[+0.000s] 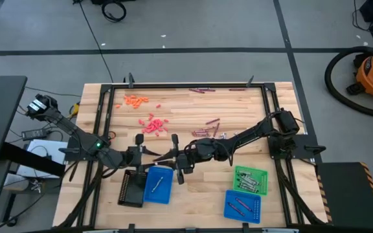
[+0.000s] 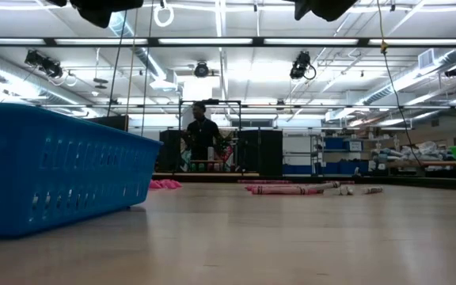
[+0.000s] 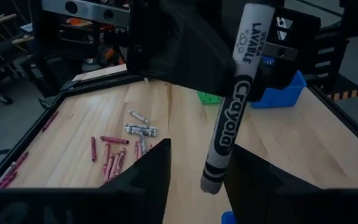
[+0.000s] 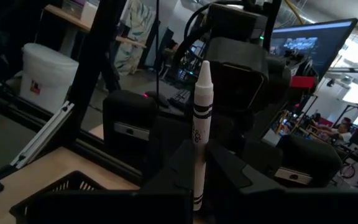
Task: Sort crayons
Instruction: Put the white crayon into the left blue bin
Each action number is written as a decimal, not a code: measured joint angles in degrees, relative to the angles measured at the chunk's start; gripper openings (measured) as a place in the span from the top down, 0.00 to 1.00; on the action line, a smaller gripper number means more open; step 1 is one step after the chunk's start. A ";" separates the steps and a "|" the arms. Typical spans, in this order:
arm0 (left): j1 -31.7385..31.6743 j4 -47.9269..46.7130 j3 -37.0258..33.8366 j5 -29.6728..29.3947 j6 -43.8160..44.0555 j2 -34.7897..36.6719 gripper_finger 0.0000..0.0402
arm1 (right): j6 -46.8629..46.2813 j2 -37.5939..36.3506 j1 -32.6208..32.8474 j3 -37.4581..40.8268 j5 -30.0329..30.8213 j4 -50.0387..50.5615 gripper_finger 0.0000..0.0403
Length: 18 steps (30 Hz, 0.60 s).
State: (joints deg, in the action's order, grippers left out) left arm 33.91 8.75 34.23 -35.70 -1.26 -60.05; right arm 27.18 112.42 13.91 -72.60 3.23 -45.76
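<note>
My right gripper [image 1: 175,159] is shut on a silver-grey crayon [image 4: 199,130] in the air over the table's middle, above the blue tray [image 1: 158,186]. My left gripper [image 1: 155,154] faces it from the left and is open. In the left wrist view its two fingers stand on either side of the crayon's free end [image 3: 211,180]; I see no touch. Loose crayons lie on the table: orange [image 1: 135,100], red-pink [image 1: 153,124], dark purple [image 1: 207,125] and silver-grey [image 3: 140,129]. My right gripper pinches the crayon partway along its length between its two fingers. The fingers come level from the table's right, and the crayon stands upright across them. Its pointed tip [image 4: 204,67] points up. The crayon is lifted clear of the table.
A black tray [image 1: 131,188] stands beside the blue tray at the near left. A green tray [image 1: 250,180] and a second blue tray [image 1: 243,206] hold crayons at the near right. More purple crayons [image 1: 203,90] lie by the far edge. A person [image 2: 203,134] stands far behind the table.
</note>
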 joint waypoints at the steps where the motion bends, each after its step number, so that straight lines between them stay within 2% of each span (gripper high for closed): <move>1: 0.00 0.01 -0.01 0.00 0.00 0.00 0.67 | 0.00 0.00 0.00 0.00 0.11 0.00 0.93; 12: 0.04 -0.27 -0.01 0.17 -0.03 0.00 0.91 | -1.68 -0.02 -0.04 -0.04 3.32 3.19 0.85; 18: 0.02 0.07 -0.01 0.15 0.14 0.00 0.94 | -2.73 -0.04 -0.17 -0.04 3.39 4.12 0.75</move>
State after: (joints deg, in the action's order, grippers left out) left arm 33.93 8.82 34.22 -35.55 -1.12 -60.05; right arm 24.45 112.39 13.74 -72.64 6.62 -41.64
